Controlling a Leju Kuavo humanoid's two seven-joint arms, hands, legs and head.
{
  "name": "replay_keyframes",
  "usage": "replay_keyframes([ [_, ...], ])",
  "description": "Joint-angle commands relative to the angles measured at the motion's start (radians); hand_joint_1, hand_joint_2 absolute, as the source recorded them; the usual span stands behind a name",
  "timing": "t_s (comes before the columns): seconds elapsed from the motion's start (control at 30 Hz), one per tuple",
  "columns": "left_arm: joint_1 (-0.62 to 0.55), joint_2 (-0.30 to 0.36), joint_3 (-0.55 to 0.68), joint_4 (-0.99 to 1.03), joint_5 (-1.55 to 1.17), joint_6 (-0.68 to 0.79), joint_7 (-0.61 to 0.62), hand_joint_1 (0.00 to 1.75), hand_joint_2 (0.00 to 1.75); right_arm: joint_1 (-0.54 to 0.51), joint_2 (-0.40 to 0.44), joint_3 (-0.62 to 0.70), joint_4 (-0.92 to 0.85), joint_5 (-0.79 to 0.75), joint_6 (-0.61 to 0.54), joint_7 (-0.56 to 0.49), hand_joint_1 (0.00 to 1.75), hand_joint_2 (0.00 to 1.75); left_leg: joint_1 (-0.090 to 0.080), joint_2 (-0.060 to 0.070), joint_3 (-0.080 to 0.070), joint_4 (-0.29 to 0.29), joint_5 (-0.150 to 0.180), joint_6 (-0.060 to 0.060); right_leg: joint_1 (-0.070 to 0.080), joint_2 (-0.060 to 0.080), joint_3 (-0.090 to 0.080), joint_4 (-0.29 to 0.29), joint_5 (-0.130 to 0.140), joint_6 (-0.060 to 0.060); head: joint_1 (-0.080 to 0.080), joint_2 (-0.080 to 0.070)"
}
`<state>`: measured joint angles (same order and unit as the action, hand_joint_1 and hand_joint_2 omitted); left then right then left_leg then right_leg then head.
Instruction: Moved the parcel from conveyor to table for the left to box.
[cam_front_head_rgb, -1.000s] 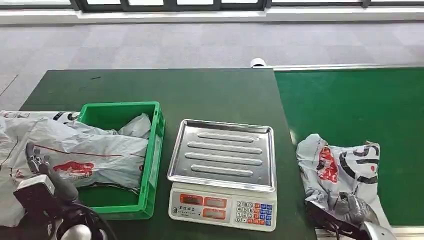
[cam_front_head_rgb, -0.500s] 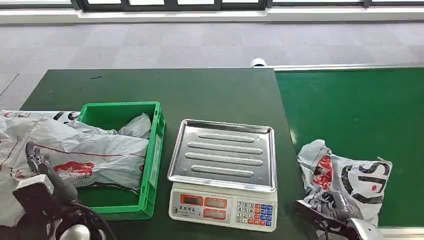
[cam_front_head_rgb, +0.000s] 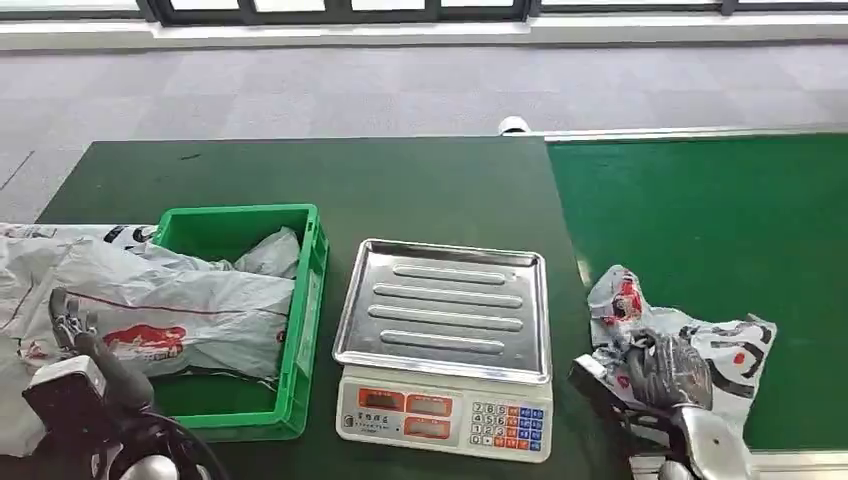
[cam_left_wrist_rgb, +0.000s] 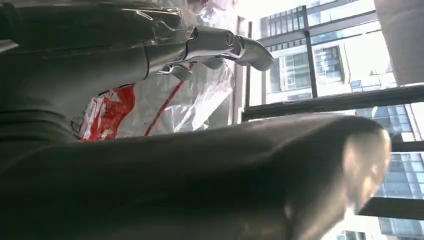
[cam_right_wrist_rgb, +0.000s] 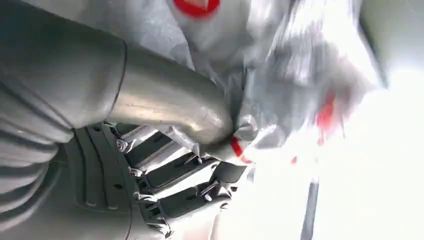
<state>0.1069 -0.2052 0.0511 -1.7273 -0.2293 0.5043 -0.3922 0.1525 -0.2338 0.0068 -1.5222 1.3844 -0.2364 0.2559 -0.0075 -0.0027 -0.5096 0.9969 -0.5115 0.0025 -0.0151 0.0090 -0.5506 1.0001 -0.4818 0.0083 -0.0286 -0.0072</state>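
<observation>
This place looks like a parcel sorting station set up inside an office building or a test hall. A desk (cam_front_head_rgb: 300, 170) covered in dark green stands beside a conveyor (cam_front_head_rgb: 720, 230) with a brighter green belt and a metal edge. On the desk there is an electronic weighing scale (cam_front_head_rgb: 443, 345) with a steel pan, red displays and a keypad, and next to it a green plastic crate (cam_front_head_rgb: 290, 330). Grey plastic mailing bags (cam_front_head_rgb: 160, 300) with red print lie in and beside the crate. The floor is grey carpet tiles (cam_front_head_rgb: 350, 90), and the left wrist view shows large windows (cam_left_wrist_rgb: 325, 75) with tall buildings outside.
</observation>
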Motion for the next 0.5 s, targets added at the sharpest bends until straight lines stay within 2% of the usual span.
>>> replay_keyframes([
  [0.03,-0.007,-0.019,0.047,0.024,-0.002,0.000,-0.006,0.00,0.00,-0.073,0.127,-0.073,-0.103,0.017,-0.063,-0.009,1.75,1.75,0.001,-0.002,0.001,-0.002,0.001,-0.002,0.001,-0.002,0.001,-0.002,0.000,-0.001,0.000,0.000],
  [0.27,-0.007,-0.018,0.046,0.024,-0.002,0.000,-0.006,0.00,0.00,-0.073,0.128,-0.075,-0.097,0.017,-0.063,-0.010,1.75,1.75,0.002,-0.001,0.001,-0.003,0.001,-0.002,0.002,-0.001,0.002,-0.003,0.002,-0.001,0.000,0.000],
  [0.3,-0.007,-0.018,0.047,0.023,-0.001,0.002,-0.008,0.00,0.00,-0.074,0.129,-0.075,-0.095,0.012,-0.083,-0.023,1.75,1.75,0.002,0.000,0.002,-0.004,0.002,-0.002,0.002,-0.001,0.003,-0.004,0.002,-0.001,0.000,0.000],
  [0.33,-0.010,-0.017,0.044,0.029,0.002,0.005,-0.014,0.00,0.00,-0.081,0.146,-0.091,-0.108,0.005,-0.181,-0.053,1.75,1.75,0.001,-0.002,0.001,-0.002,0.001,-0.002,0.001,-0.002,0.002,-0.002,0.001,-0.001,0.000,0.000],
  [0.37,-0.015,-0.016,0.041,0.035,0.006,0.009,-0.019,0.00,0.00,-0.086,0.155,-0.098,-0.130,0.014,-0.222,-0.072,1.75,1.75,0.001,-0.001,0.001,-0.003,0.002,-0.002,0.001,-0.001,0.002,-0.003,0.002,-0.001,0.000,0.000],
  [0.5,-0.035,-0.008,0.027,0.064,0.018,0.025,-0.032,0.00,0.00,-0.089,0.188,-0.109,-0.201,0.003,-0.308,-0.122,1.75,1.75,0.000,-0.001,0.000,-0.001,0.001,-0.002,0.000,-0.002,0.000,-0.001,0.001,-0.001,0.000,0.000],
])
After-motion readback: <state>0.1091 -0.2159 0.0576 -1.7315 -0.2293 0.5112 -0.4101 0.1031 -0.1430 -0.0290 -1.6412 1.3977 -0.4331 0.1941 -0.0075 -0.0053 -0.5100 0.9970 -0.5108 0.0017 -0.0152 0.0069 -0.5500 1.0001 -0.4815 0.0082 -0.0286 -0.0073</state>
